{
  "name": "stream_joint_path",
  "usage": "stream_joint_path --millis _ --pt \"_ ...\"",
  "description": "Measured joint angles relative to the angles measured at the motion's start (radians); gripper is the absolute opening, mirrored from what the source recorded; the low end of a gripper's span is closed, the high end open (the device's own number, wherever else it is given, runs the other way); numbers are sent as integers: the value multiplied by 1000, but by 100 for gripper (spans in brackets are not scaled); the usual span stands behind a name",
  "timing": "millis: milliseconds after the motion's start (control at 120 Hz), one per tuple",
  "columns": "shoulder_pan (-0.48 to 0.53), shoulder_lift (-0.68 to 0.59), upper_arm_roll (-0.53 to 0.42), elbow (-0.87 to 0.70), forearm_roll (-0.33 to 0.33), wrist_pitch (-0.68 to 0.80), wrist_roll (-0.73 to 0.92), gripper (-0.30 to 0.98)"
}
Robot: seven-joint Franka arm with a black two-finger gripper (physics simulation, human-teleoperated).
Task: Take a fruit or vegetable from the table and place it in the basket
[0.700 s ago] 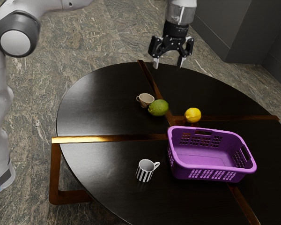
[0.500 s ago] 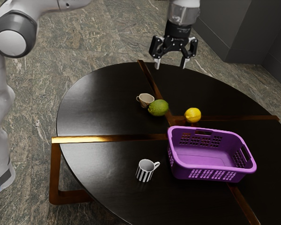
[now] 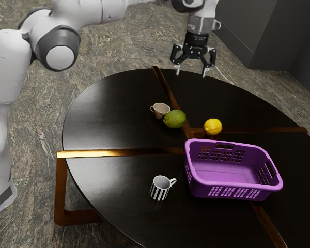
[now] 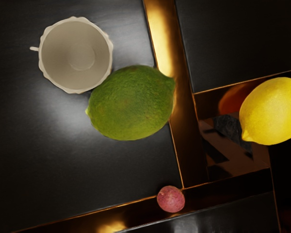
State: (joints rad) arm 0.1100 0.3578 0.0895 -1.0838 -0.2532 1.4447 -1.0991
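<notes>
Gripper, high over the far part of the table; its two fingers stand apart, with open space between them, and the tips point down, above the tabletop. The arm enters from the exterior view's upper left. Candidate produce, all on the table and outside the basket: lime, lemon and a small pink ball-shaped item. The lime lies on its side just beside the beige cup; whether the two touch cannot be told. The cup stands upright, its handle turned away from the lime. The lemon lies apart from the lime, toward the exterior view's right, near the basket's far rim. In the wrist view, the pink item sits at a brown strip of the tabletop, apart from both lime and lemon. Basket: purple, upright, perforated walls, nearer the exterior camera than the fruit. Mug: black-and-white striped, upright, apart from the basket, its handle toward the basket's side.
</notes>
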Motion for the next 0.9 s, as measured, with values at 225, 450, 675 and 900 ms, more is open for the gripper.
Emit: stream_joint_path --millis 225,450,675,900 --pt "54 49 -120 14 -7 47 257 69" --pt "48 142 -180 15 -6 117 524 69" --pt "73 177 -186 14 -5 221 721 69" --pt "120 212 -192 16 -7 288 884 69"
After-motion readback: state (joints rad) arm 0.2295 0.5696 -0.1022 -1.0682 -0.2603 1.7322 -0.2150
